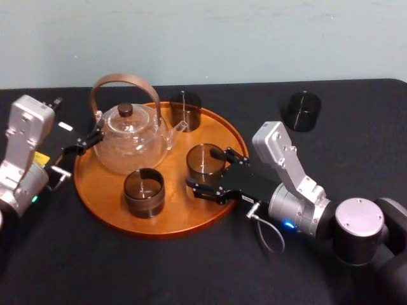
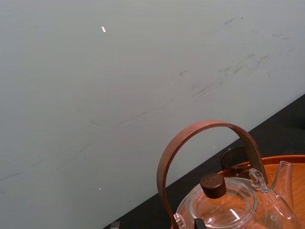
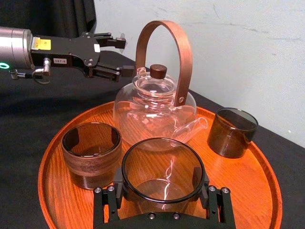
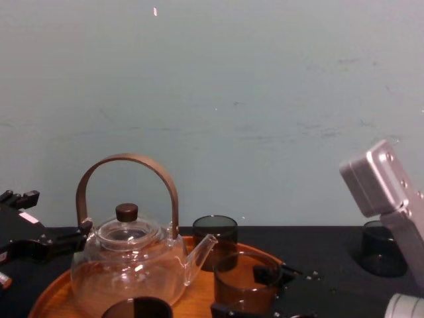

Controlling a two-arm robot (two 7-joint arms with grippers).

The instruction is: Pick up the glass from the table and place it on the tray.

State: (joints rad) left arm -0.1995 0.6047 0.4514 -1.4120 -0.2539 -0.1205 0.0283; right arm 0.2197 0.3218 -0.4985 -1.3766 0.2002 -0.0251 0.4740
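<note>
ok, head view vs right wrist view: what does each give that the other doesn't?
Head, not wrist: a spare glass standing on the table, right of the tray and apart from it. Wrist, not head: the right gripper seen close, shut against both sides of the gripped glass. Both: tray, teapot, banded glass, rear glass, left gripper open beside the teapot.

Glass teapot with arched brown handle on the tray, a dark glass behind it
</note>
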